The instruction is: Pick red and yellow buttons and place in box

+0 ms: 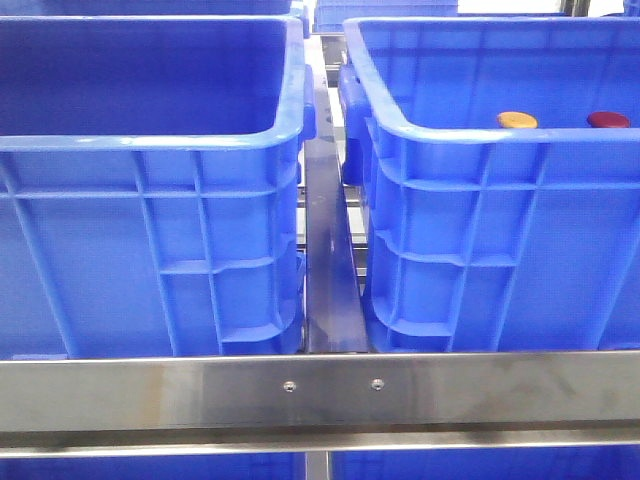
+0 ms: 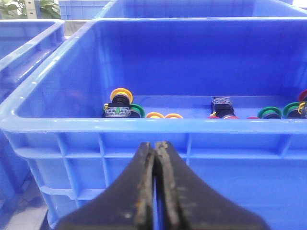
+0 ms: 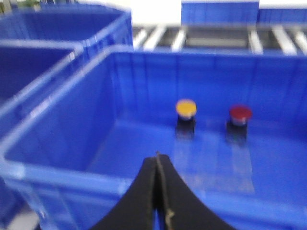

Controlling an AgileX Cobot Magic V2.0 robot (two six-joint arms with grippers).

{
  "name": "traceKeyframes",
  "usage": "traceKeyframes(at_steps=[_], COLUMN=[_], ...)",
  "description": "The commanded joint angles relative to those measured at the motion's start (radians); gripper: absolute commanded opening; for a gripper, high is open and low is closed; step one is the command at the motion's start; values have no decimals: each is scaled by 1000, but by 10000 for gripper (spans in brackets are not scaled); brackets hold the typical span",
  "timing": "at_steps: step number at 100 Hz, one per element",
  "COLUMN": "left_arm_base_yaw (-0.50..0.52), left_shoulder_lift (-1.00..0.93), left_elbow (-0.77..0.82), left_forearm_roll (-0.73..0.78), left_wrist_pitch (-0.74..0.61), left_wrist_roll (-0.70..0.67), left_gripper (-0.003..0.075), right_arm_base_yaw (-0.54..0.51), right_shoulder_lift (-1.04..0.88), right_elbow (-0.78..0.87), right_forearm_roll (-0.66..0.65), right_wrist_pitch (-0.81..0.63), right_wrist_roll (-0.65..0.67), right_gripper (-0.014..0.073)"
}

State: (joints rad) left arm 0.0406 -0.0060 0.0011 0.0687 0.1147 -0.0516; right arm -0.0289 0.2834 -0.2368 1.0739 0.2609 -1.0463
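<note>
A yellow-orange button (image 1: pixel 517 120) and a dark red button (image 1: pixel 608 120) stand side by side inside the right blue crate (image 1: pixel 480 137). The right wrist view shows them upright on the crate floor near the far wall, yellow (image 3: pixel 186 108) and red (image 3: pixel 240 113). My right gripper (image 3: pixel 157 155) is shut and empty, over the near rim of that crate (image 3: pixel 57 175). My left gripper (image 2: pixel 156 143) is shut and empty, outside the near wall of another blue crate (image 2: pixel 144 125). Neither gripper shows in the front view.
The left wrist crate holds several push buttons along its floor: a yellow one (image 2: pixel 121 94), green ones (image 2: pixel 269 112), red ones (image 2: pixel 228 116). The left crate (image 1: pixel 150 143) stands beside the right one with a narrow gap (image 1: pixel 328 250). A steel rail (image 1: pixel 320 390) runs in front.
</note>
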Motion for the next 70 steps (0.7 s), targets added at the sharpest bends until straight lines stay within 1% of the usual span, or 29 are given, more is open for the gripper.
traceKeyframes(at_steps=[1, 5, 7, 12, 20, 26, 35, 53, 70], left_arm_base_yaw=[-4, -4, -4, -4, -4, -4, -4, -4, -4], left_shoulder_lift=[-30, -30, -30, -30, -30, -30, -30, -30, -30], left_elbow=[53, 53, 53, 53, 53, 53, 53, 53, 53], left_forearm_roll=[0, 0, 0, 0, 0, 0, 0, 0, 0], left_wrist_pitch=[-85, -85, -85, -85, -85, -85, -85, -85, -85], left_wrist_roll=[-11, -11, -11, -11, -11, -11, -11, -11, -11], left_gripper=[-20, -20, -20, -20, -20, -20, -20, -20, -20], right_arm_base_yaw=[3, 9, 13, 26, 56, 76, 88, 54, 15], right_shoulder_lift=[-3, -14, -21, -43, -74, -93, -117, -175, -211], right_elbow=[-30, -30, -30, -26, -10, 12, 62, 152, 200], right_forearm_roll=[-335, -478, -522, -680, -858, -936, -986, -998, -1032], right_wrist_pitch=[-5, -5, -6, -22, -73, -125, -206, -363, -360], right_wrist_roll=[347, 476, 533, 647, 800, 872, 933, 951, 1005], right_gripper=[-64, -64, -64, -64, -64, -64, -64, -64, -64])
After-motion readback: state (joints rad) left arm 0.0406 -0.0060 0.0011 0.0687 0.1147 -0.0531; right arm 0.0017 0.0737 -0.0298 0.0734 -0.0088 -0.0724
